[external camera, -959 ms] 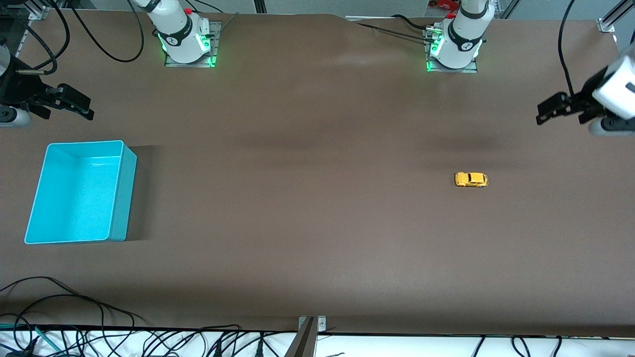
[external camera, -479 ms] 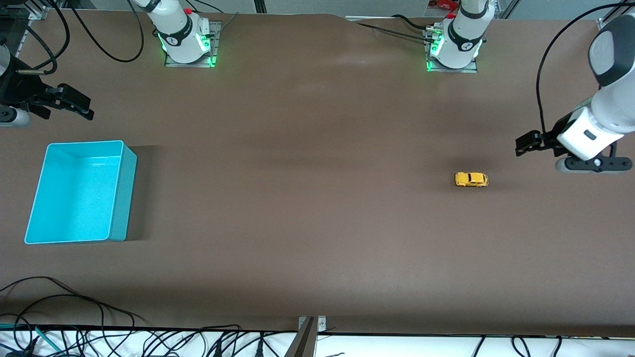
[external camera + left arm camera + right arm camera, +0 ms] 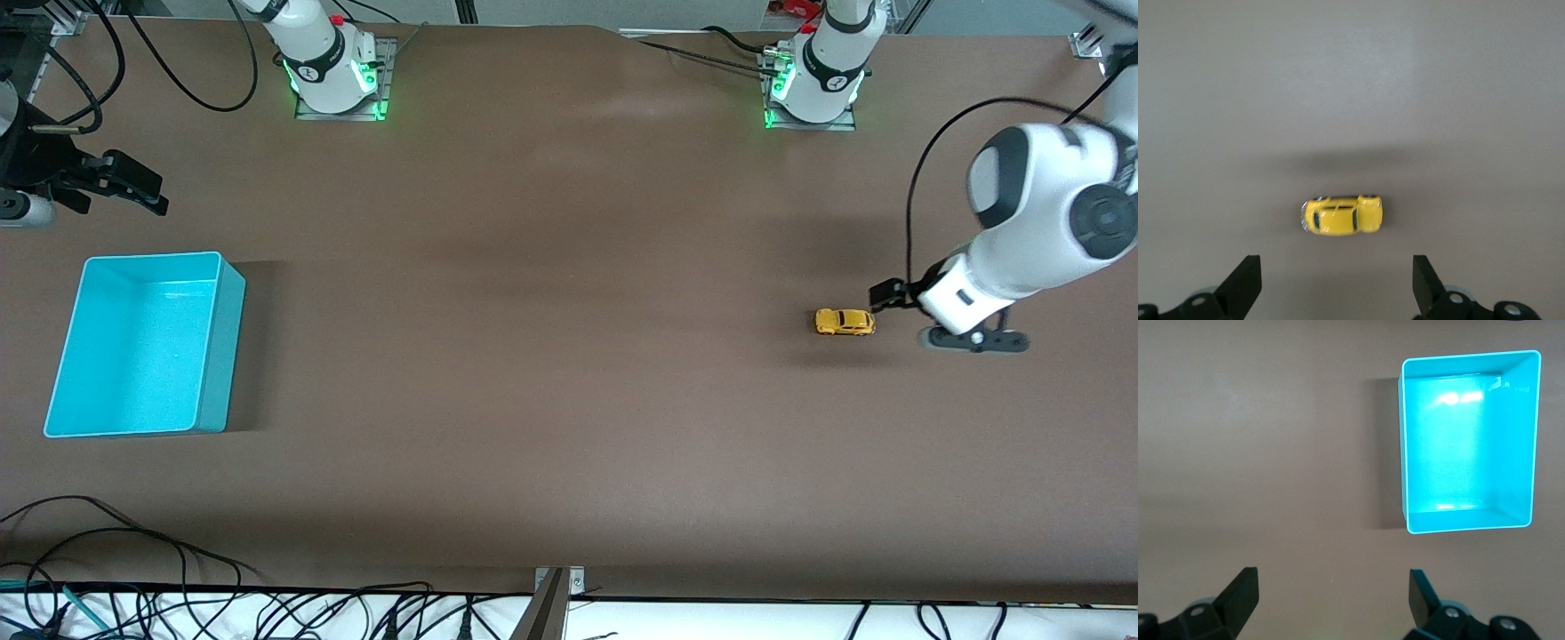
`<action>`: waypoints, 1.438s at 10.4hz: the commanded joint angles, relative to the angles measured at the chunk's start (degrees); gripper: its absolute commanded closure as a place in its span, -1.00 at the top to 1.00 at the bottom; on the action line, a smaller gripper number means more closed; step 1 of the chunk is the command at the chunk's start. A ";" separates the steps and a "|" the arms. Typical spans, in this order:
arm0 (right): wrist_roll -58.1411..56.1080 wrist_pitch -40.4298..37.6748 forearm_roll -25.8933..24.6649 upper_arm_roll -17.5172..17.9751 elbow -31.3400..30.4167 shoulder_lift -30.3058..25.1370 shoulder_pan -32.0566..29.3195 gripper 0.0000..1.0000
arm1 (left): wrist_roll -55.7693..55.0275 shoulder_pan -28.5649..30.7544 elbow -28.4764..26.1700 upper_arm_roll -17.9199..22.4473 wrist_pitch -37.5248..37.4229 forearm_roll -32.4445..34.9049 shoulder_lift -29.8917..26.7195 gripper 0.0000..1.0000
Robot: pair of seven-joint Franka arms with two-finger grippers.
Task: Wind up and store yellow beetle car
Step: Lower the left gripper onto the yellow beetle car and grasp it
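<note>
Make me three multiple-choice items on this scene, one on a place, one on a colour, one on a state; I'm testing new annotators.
1. Where is the yellow beetle car?
A. In the bin
B. On the table toward the left arm's end
C. In the right gripper

2. What colour is the bin?
A. Turquoise
B. Red
C. White

3. How are the left gripper fingers?
A. Shut on the car
B. Shut on nothing
C. Open

Answers: 1 B, the car sits on the bare table beside the left gripper. 2 A, the bin's walls are turquoise. 3 C, the left wrist view shows the fingers spread apart, the car untouched.
</note>
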 commanded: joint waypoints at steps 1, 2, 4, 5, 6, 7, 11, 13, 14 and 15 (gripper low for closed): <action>-0.03 -0.21 0.20 0.11 -0.01 -0.47 -0.16 1.00 | 7.29 -0.58 -5.50 0.24 5.84 -0.92 0.69 1.00; -0.03 -0.21 0.20 0.11 -0.01 -0.47 -0.16 1.00 | 12.20 -0.49 -7.43 0.24 8.64 -1.88 0.87 1.00; -0.03 -0.21 0.20 0.11 -0.01 -0.47 -0.16 1.00 | 29.72 0.03 -9.03 0.24 10.69 -1.89 1.40 1.00; -0.03 -0.21 0.20 0.11 -0.01 -0.47 -0.16 1.00 | 39.31 0.03 -10.25 0.24 11.47 -1.98 2.27 1.00; -0.03 -0.21 0.28 0.11 0.08 -0.47 -0.16 1.00 | 46.10 0.12 -11.66 0.24 12.61 -1.89 2.72 1.00; -0.03 -0.21 0.20 0.11 -0.01 -0.47 -0.16 1.00 | 53.04 0.12 -12.46 0.24 12.89 -1.89 3.42 1.00; 0.06 -0.21 0.20 0.11 -0.01 -0.47 -0.16 1.00 | 72.94 0.56 -12.46 0.32 19.99 -0.93 8.85 1.00; 0.23 -0.21 0.28 0.11 -0.01 -0.47 -0.16 1.00 | 81.46 1.96 -12.03 0.32 22.81 -1.01 10.53 0.99; 0.06 -0.21 0.20 0.11 -0.01 -0.47 -0.16 1.00 | 84.90 2.14 -11.85 0.32 23.34 -1.62 10.80 0.99; 0.06 -0.21 0.20 0.11 -0.01 -0.47 -0.16 1.00 | 85.28 2.49 -11.94 0.32 23.52 -1.54 11.15 0.99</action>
